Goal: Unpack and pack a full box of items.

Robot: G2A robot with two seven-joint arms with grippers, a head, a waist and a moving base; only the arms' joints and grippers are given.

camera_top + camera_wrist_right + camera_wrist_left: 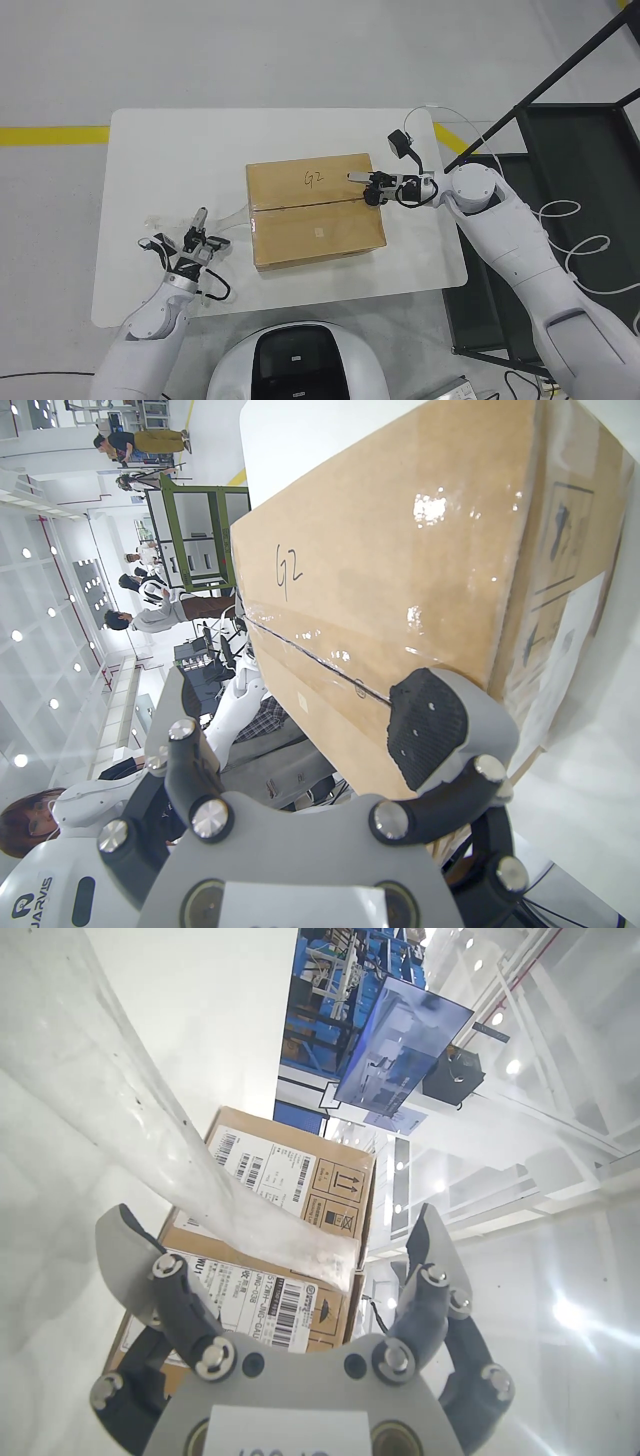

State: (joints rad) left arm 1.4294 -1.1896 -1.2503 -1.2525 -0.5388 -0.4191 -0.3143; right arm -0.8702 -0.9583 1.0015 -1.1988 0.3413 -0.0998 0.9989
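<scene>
- The left gripper [178, 232] hangs open over the near-left of the table [150, 150], with bare surface around it.
- A clear tape strip [225, 215] trails left from the box's left end, ungripped.
- The closed box [315, 215] sits mid-table.
- The right gripper [365, 186] is open at the box's right edge, with one pad [425, 720] at the seam's end.

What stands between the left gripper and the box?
A loose strip of clear tape, one end stuck to the box, crosses the gap in front of the open left gripper. Nothing else visible stands between them.
</scene>
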